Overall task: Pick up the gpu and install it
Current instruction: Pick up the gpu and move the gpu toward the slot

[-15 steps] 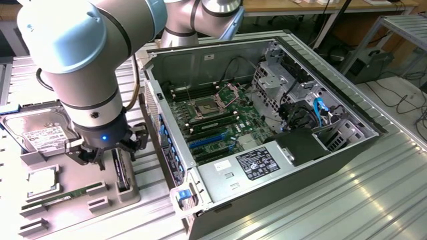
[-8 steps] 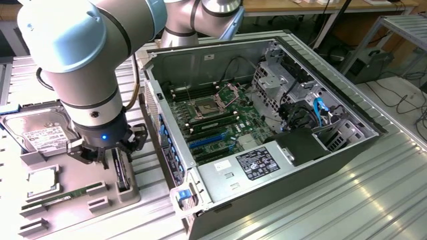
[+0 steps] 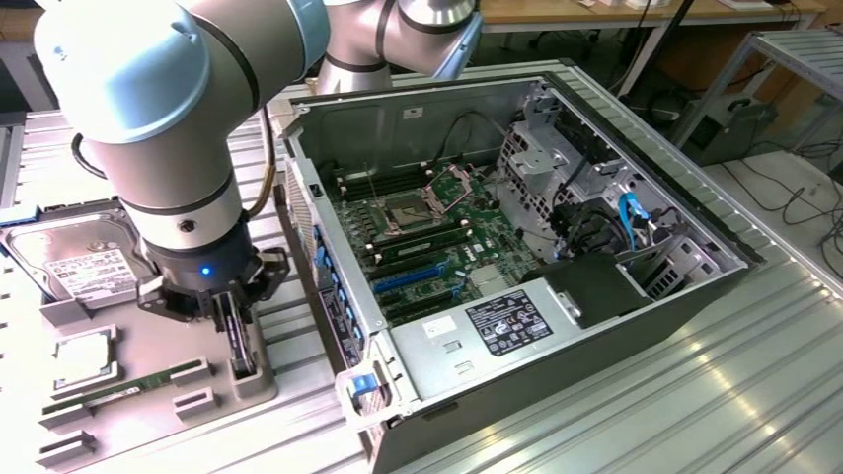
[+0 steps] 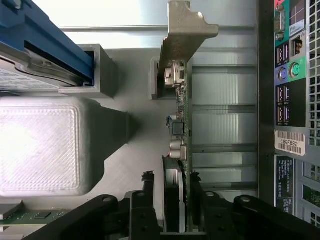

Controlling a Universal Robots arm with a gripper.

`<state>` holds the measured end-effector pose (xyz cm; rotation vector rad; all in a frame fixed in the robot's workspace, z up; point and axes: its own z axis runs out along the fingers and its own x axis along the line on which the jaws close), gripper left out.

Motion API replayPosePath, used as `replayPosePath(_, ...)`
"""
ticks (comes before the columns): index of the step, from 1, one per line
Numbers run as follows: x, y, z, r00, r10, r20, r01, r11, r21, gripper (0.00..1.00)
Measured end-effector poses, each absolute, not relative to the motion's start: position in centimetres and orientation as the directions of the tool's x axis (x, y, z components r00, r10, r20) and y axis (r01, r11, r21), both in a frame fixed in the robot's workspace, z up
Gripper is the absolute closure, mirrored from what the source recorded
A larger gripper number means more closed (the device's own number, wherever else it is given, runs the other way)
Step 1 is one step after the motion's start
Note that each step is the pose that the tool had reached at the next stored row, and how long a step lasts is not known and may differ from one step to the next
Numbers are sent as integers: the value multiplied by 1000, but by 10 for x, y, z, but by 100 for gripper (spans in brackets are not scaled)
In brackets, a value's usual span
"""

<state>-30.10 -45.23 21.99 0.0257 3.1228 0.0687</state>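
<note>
Beside the open case (image 3: 619, 385), on the exterior view's left, the arm (image 3: 158, 118) hangs over a grey tray (image 3: 152, 336). There the gpu (image 4: 181, 122) stands on its long edge in a slot, just beside the case's rear wall. The gripper (image 3: 228, 314) is down over the card and straddles it. Its fingers (image 4: 148, 186) stand narrow, one on each face, with a slit of tray showing on one side, so I judge the card not yet clamped. The bracket (image 4: 186, 35) stands across the card's far end, well clear of the fingertips. The other finger looks nearer the board, so an uneven squeeze could tilt the card in its slot. Pressure on the small parts along the board might mark them. A grip this far from the bracket may also let that heavier end sag or catch its holder.
</note>
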Motion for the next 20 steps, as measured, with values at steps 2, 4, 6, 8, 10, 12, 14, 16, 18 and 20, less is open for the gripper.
replayPosePath(2,-301,-452,220,-1000,17,-18,16,999,44,69)
replayPosePath(4,-301,-452,220,-1000,17,-18,16,999,44,72)
replayPosePath(6,-301,-452,220,-1000,17,-18,16,999,44,72)
replayPosePath(8,-301,-452,220,-1000,17,-18,16,999,44,72)
replayPosePath(10,-301,-452,220,-1000,17,-18,16,999,44,72)
replayPosePath(12,-301,-452,220,-1000,17,-18,16,999,44,72)
replayPosePath(14,-301,-452,224,-1000,17,-17,16,999,43,72)
replayPosePath(16,-301,-452,227,-1000,17,-18,16,999,44,72)
replayPosePath(18,-301,-452,231,-1000,17,-18,16,999,44,72)
replayPosePath(20,-301,-452,235,-1000,17,-18,16,999,44,72)
